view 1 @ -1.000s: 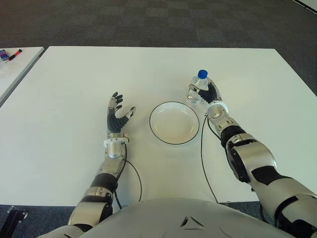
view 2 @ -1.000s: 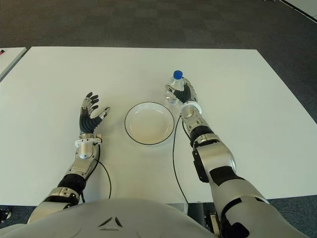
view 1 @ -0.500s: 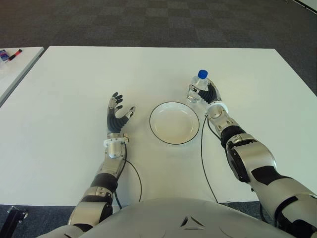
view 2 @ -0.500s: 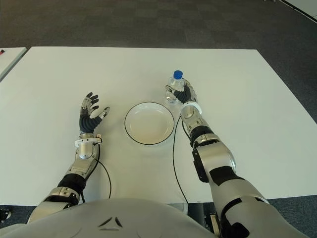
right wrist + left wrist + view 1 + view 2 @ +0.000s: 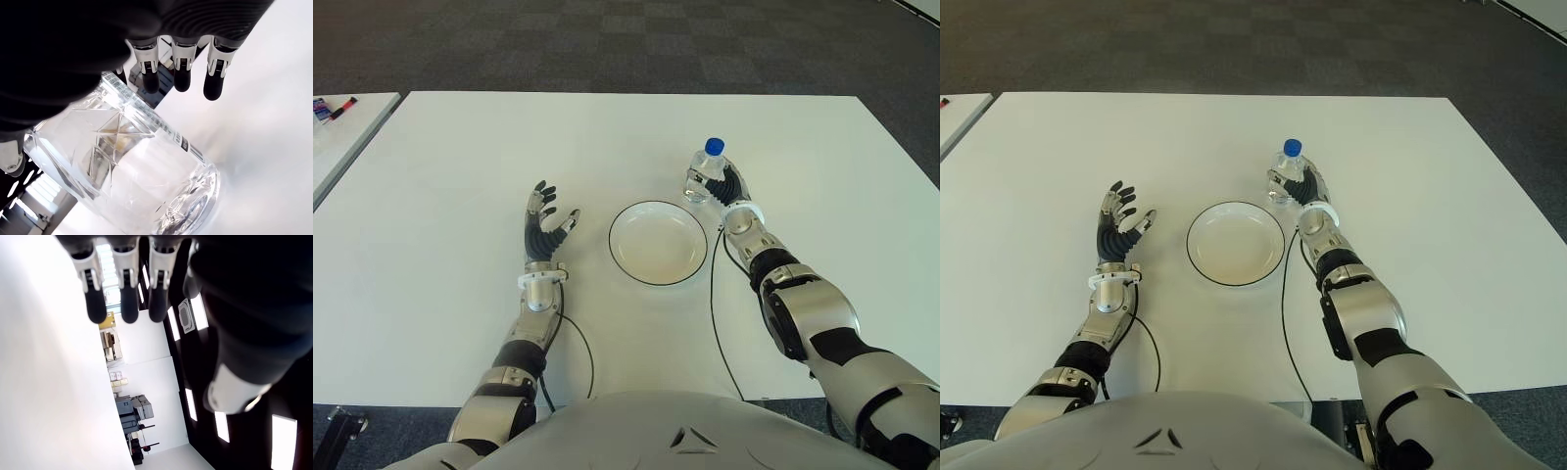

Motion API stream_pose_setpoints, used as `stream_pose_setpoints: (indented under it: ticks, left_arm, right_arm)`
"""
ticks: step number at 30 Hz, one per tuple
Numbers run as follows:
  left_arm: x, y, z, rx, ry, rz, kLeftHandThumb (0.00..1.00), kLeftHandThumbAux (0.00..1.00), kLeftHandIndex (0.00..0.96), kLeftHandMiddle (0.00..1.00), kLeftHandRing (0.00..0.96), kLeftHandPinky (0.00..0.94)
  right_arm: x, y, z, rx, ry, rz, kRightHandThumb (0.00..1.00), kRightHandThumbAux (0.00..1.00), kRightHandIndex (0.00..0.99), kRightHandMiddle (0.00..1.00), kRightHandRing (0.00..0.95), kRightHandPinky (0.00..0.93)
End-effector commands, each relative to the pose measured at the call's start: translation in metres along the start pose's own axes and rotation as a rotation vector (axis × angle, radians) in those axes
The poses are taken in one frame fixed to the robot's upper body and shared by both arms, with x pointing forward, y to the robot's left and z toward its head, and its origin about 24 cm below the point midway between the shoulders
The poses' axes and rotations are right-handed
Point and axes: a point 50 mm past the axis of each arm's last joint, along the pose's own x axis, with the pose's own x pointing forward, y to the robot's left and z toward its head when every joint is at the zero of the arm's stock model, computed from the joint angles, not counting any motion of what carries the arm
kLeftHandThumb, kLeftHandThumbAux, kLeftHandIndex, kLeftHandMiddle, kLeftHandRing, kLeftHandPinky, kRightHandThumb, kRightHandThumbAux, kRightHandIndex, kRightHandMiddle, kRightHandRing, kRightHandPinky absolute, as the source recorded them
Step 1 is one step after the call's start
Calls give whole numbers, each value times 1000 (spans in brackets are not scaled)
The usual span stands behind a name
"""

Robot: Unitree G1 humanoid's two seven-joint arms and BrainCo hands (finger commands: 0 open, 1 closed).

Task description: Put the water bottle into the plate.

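As nothing has shifted since 1 s ago, my right hand fingers stay part-curled around the water bottle, unlifted beside the plate; left hand spread, idle.

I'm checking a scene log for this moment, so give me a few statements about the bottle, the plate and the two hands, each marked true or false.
1. The water bottle lies inside the plate. False: it stands upright on the table, beyond the plate's right edge.
2. The right hand is at the bottle, fingers about its body. True.
3. The plate holds nothing. True.
4. The left hand grips the plate's rim. False: it shows left of the plate, apart from it, fingers spread and holding nothing.
5. The bottle has a red cap. False: the cap is blue.
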Motion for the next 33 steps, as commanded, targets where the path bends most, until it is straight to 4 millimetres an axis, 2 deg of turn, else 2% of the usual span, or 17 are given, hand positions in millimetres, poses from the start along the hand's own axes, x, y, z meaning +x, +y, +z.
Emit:
stream_pose_setpoints:
  ticks: [1, 14, 33]
  left_arm:
    - [-9, 3, -10, 14, 44, 5, 221, 785, 118, 205, 214, 240]
    - [-9, 3, -9, 7, 36, 10, 210, 785, 120, 209, 213, 232]
    - [-9, 3, -10, -8, 43, 12, 230, 799, 130, 208, 215, 242]
  right_arm:
    - [-4, 5, -10, -1, 40, 14, 433, 398, 0, 17, 62, 149]
    - [-6, 5, -12, 1, 37, -12, 443, 413, 0, 62, 103, 183]
    - [-8, 7, -17, -2, 55, -10, 446, 416, 11, 70, 105, 178]
